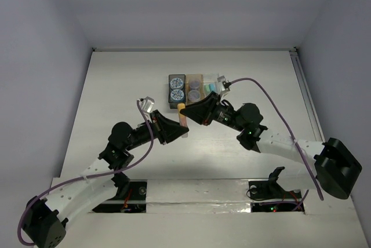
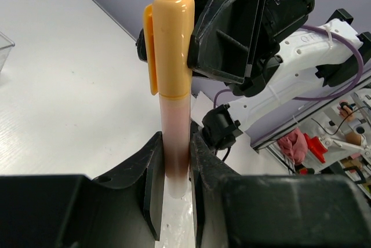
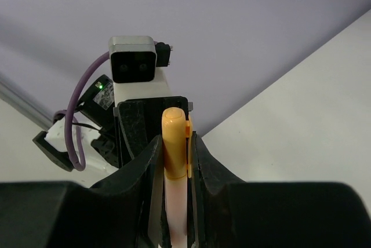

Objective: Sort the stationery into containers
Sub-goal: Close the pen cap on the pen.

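An orange highlighter (image 1: 182, 115) with a pale barrel hangs above the table, held from both ends. My left gripper (image 2: 175, 161) is shut on the barrel (image 2: 174, 138). My right gripper (image 3: 175, 149) is shut on the orange cap (image 3: 174, 135), and it shows in the left wrist view as black fingers (image 2: 223, 39) against the cap. Just behind stand the containers in a row: dark grey (image 1: 170, 91), tan-orange (image 1: 195, 76) and clear (image 1: 219, 78). Patterned discs (image 1: 177, 83) lie in the grey one, more discs (image 1: 195, 93) in the tan one, and teal and light blue sticks (image 1: 210, 87) in the clear one.
Both arms meet over the middle of the white table (image 1: 116, 97), just in front of the containers. Grey walls close the table on the left, back and right. A purple cable (image 1: 272, 100) loops from the right wrist.
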